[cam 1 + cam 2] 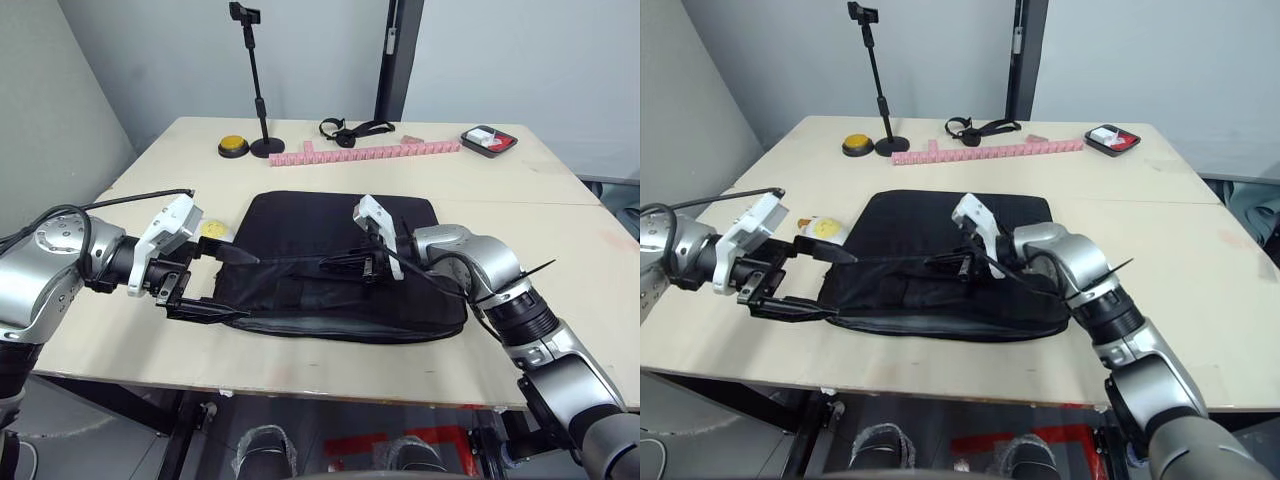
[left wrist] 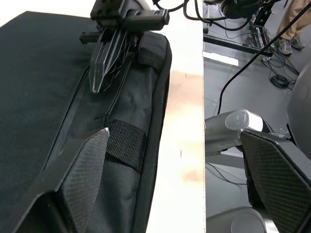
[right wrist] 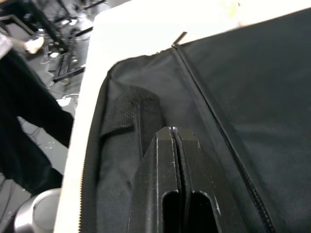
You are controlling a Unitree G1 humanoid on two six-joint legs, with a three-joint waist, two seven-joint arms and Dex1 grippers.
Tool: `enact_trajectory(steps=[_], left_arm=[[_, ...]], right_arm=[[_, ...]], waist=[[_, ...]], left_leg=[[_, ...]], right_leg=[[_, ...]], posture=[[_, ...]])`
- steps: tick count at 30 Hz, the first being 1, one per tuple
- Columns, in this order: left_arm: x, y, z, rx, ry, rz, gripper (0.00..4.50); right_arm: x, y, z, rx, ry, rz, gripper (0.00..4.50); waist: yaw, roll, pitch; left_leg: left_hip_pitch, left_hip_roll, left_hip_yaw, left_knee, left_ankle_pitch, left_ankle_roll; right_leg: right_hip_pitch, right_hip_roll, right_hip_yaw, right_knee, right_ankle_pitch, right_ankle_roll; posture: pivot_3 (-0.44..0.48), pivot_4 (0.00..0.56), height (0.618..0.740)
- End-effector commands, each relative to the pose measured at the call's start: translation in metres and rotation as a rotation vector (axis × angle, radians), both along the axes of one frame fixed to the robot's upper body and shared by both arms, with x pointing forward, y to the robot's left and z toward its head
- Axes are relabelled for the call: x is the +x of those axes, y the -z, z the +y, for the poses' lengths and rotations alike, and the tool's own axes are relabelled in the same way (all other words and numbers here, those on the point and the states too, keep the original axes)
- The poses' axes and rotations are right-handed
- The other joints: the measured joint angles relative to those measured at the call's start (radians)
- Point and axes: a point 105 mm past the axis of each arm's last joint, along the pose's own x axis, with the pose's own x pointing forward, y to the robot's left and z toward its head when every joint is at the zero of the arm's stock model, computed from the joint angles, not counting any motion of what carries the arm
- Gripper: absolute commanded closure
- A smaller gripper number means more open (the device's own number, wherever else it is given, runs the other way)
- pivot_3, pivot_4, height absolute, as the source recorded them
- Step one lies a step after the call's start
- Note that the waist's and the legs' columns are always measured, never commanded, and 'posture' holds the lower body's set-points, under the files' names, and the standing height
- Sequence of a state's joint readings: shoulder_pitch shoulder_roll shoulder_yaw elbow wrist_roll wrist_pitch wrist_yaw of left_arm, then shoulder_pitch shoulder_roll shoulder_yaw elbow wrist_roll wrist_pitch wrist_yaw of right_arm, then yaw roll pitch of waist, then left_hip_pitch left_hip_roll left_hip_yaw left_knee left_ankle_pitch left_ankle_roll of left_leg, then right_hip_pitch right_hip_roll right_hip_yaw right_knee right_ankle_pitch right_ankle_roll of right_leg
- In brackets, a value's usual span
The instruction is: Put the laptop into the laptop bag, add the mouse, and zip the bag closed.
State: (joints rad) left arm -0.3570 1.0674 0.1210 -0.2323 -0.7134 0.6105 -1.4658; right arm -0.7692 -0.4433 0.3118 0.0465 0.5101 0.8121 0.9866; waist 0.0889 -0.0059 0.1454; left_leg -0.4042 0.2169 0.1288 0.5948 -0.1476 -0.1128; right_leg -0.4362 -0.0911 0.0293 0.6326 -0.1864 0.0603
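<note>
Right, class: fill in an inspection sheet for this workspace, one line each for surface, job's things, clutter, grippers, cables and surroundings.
Surface: light wooden table.
Job's things: laptop bag lies flat at the table's near edge; white-and-yellow mouse by the bag's left edge; laptop, not seen.
Clutter: phone stand, yellow button, pink strip, black strap, red-and-white tray.
Grippers: left gripper open at the bag's left end; right gripper shut over the bag's front.
Cables: black cable along the left arm.
Surroundings: grey walls.
</note>
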Motion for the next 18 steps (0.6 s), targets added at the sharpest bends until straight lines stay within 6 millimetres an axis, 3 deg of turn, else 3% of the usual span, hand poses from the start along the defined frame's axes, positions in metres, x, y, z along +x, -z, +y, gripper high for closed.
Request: enact_trajectory(steps=[1, 7, 14, 18], left_arm=[[-0.002, -0.012, 0.002, -0.01, -0.01, -0.048, 0.0], [-0.001, -0.012, 0.003, -0.014, -0.021, -0.04, 0.0], [0.011, -0.009, 0.018, -0.07, -0.129, -0.002, 0.0], [0.034, -0.005, 0.034, -0.156, -0.293, 0.007, 0.0]], right_arm=[[0.007, -0.005, 0.0, -0.027, -0.003, -0.066, 4.43], [0.018, 0.03, 0.0, -0.182, 0.025, -0.064, 4.43], [0.025, 0.033, -0.004, -0.241, 0.045, -0.064, 4.43], [0.026, 0.033, -0.004, -0.254, 0.041, -0.079, 4.43]], waist=[[0.0, 0.0, 0.0], [-0.005, 0.0, 0.0], [-0.009, 0.0, 0.0], [-0.005, 0.0, -0.001]], left_leg=[[0.0, 0.0, 0.0, 0.0, 0.0, 0.0], [0.0, 0.0, 0.0, 0.0, 0.0, 0.0], [0.005, 0.0, 0.0, 0.0, 0.0, -0.001], [0.006, 0.0, 0.0, 0.001, 0.001, -0.001]], right_leg=[[0.0, 0.0, 0.0, 0.0, 0.0, 0.0], [0.0, 0.0, 0.0, 0.0, 0.0, 0.0], [0.002, 0.0, 0.001, 0.005, 0.0, 0.0], [0.002, -0.001, 0.0, 0.009, 0.0, 0.0]], posture=[[0.0, 0.15, 0.739], [0.0, 0.15, 0.739], [0.0, 0.15, 0.739], [0.0, 0.15, 0.739]])
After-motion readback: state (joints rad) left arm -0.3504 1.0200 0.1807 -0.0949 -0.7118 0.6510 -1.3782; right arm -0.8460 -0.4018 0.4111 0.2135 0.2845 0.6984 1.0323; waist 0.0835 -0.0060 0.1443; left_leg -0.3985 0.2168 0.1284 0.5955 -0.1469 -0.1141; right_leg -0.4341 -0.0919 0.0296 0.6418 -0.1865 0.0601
